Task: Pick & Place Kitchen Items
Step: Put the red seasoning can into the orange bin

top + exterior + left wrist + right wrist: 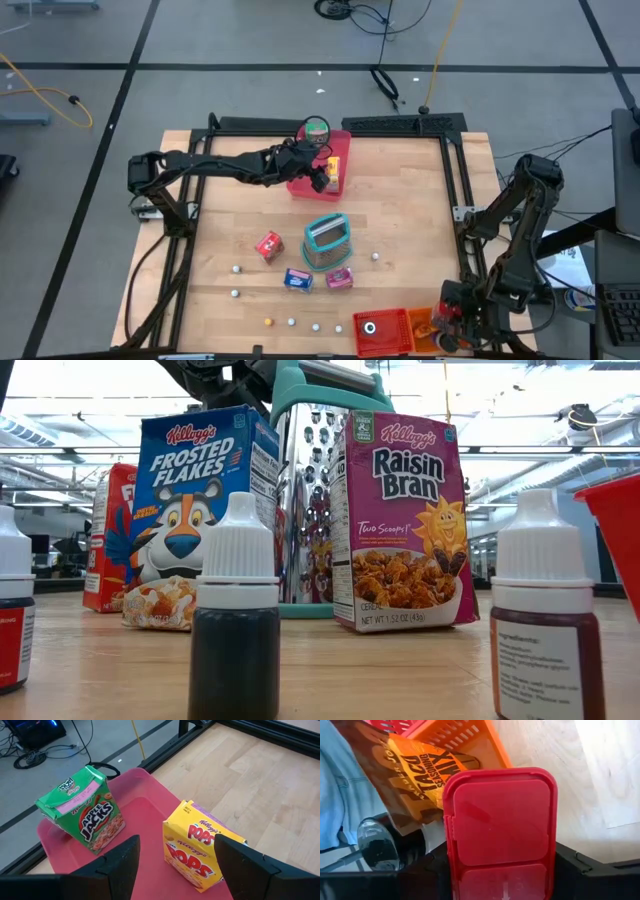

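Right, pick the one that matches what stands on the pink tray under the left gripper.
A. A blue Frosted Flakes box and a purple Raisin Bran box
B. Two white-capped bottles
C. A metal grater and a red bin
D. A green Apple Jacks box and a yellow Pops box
D: the left wrist view shows the green Apple Jacks box and the yellow Pops box standing on the pink tray, just ahead of the open left gripper.

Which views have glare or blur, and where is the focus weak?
Low view: bright ceiling lights wash out the background, and the near dropper bottle looks soft while the Raisin Bran box is sharp. Right wrist view: glare whitens the table; the close red lid is slightly blurred. High view: even light.
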You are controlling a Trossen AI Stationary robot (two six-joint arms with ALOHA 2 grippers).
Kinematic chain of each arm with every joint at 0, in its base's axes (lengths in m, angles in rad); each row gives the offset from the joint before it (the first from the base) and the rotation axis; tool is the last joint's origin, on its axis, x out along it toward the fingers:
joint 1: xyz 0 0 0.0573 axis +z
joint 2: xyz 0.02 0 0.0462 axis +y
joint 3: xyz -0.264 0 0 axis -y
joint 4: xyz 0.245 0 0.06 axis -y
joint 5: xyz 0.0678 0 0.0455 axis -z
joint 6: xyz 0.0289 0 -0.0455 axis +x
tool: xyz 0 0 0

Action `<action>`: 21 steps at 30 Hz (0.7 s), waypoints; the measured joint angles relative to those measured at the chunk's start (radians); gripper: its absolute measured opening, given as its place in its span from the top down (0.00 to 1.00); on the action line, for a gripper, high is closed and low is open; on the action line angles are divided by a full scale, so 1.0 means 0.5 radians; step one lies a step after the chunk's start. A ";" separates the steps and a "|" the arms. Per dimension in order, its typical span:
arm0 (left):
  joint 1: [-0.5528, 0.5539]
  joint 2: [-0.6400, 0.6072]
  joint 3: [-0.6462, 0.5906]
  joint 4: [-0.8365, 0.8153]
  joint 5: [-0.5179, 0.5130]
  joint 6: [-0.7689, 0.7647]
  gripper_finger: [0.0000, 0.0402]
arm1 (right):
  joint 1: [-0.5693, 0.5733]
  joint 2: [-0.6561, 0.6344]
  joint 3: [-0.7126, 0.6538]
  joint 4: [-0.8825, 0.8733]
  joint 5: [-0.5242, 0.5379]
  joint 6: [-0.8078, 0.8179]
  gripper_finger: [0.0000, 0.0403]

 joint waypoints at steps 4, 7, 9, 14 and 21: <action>0.000 0.000 0.000 0.000 0.000 0.000 0.36 | 0.001 0.000 -0.006 -0.026 0.016 -0.001 0.49; 0.000 0.000 0.000 0.000 0.000 0.000 0.36 | 0.000 0.000 -0.006 -0.046 0.021 -0.001 0.48; 0.000 0.000 0.000 0.001 0.000 0.000 0.36 | -0.001 0.000 -0.006 -0.059 0.022 0.000 0.43; 0.000 0.000 0.000 0.001 -0.003 0.000 0.36 | -0.011 0.000 -0.007 -0.047 0.025 -0.002 0.29; 0.000 0.000 0.000 0.001 -0.004 0.000 0.36 | -0.027 -0.001 -0.007 0.018 0.075 -0.086 0.29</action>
